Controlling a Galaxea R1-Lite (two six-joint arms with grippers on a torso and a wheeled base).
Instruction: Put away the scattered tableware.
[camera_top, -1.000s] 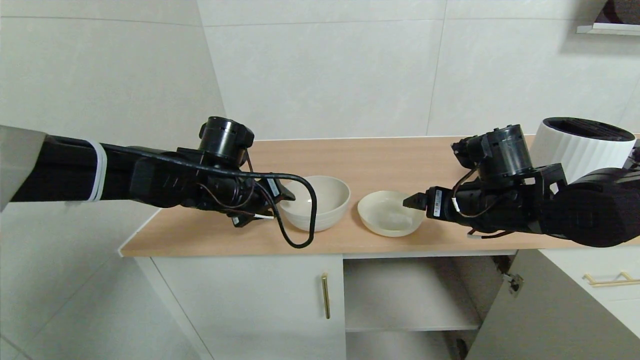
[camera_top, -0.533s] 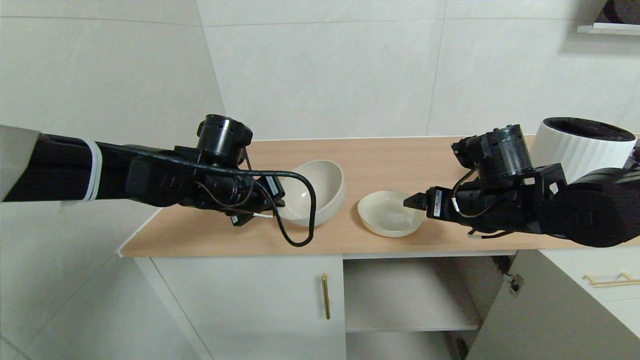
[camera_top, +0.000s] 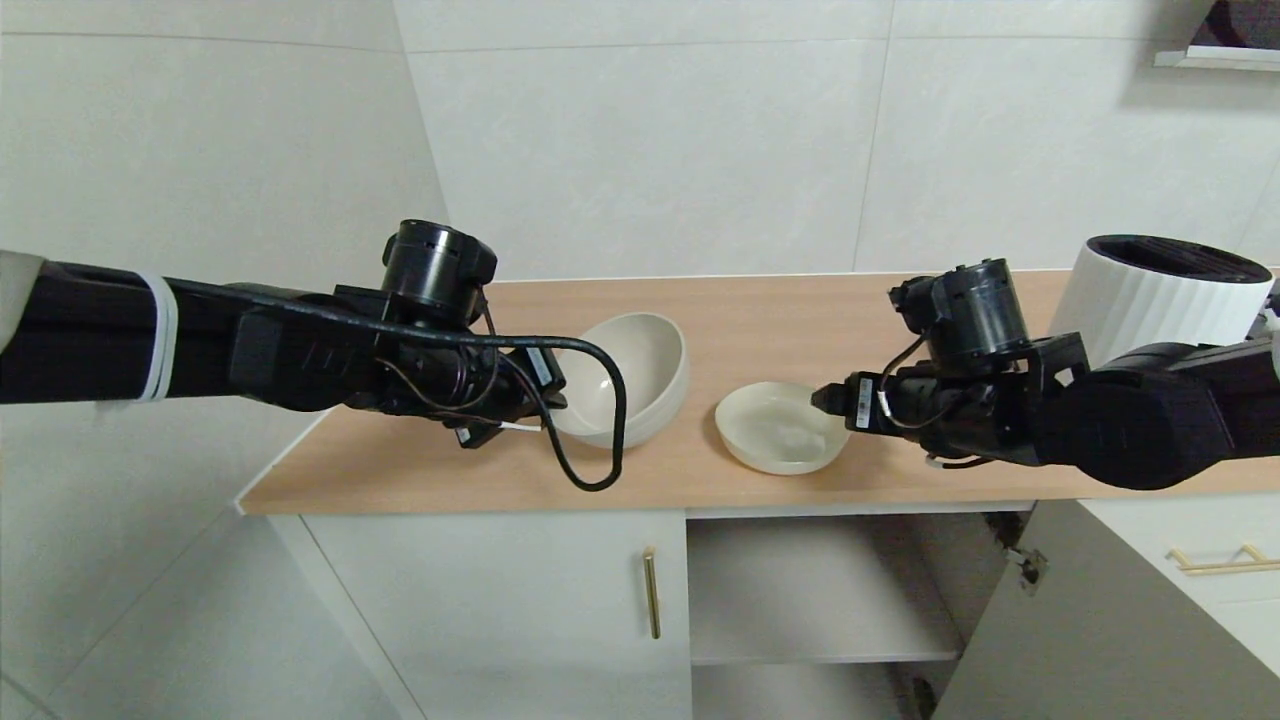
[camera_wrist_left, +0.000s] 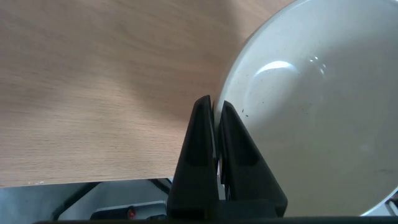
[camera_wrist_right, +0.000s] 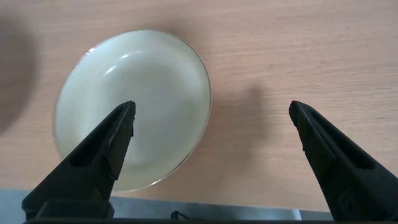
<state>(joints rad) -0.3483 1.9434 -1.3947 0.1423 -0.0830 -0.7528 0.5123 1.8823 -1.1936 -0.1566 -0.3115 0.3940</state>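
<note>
A large cream bowl (camera_top: 632, 372) is tipped up on the wooden countertop (camera_top: 780, 315), its opening turned toward the left. My left gripper (camera_top: 556, 402) is shut on its left rim; the left wrist view shows the thin rim pinched between the two fingers of the left gripper (camera_wrist_left: 214, 104), with the bowl's inside (camera_wrist_left: 311, 124) beside them. A small shallow cream dish (camera_top: 778, 430) rests flat to the right of the bowl. My right gripper (camera_top: 824, 398) hovers open over the dish's right edge, its fingers spread wide across the dish (camera_wrist_right: 134, 109) and bare wood, holding nothing (camera_wrist_right: 211, 107).
A white ribbed container (camera_top: 1165, 290) stands at the counter's right end, behind my right arm. Below the counter an open cabinet shows a bare shelf (camera_top: 810, 590), its door (camera_top: 1080, 620) swung out to the right. The left door with a gold handle (camera_top: 651, 592) is closed.
The large bowl, flat a second ago, has been tipped up by my left gripper lifting its rim. My right arm has shifted slightly left, over the small dish.
</note>
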